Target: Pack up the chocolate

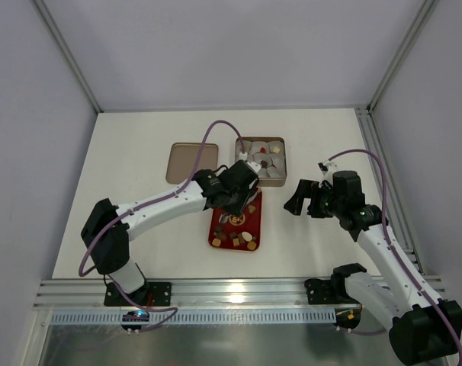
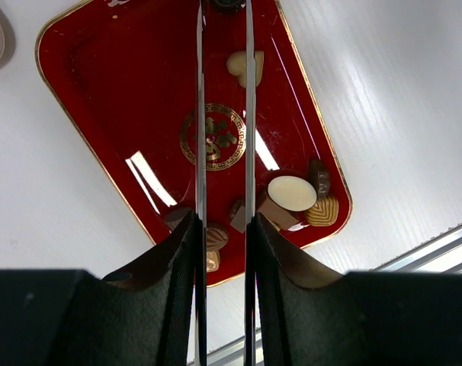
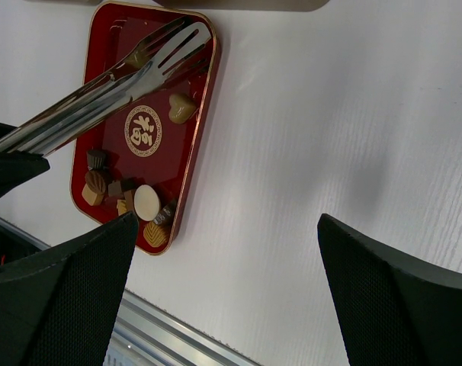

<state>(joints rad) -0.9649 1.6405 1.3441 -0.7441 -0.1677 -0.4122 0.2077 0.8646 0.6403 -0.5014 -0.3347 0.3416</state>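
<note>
Chocolate bites [image 2: 292, 194], brown to cream, cluster lower right on the gold-rimmed red tray [image 2: 101, 91], at the opposite end from the tips of steel tongs [image 2: 200, 114] clamped by the nearer left end effector [image 2: 223, 221]; the right end effector [image 3: 227, 221] gapes, fingers apart.

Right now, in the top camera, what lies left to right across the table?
Tan lid → square tin → right gripper. Red tray left out: it overlaps lid and tin.

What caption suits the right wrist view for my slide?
Metal tongs hover over the red tray of chocolates; right fingers spread wide above the table.
</note>
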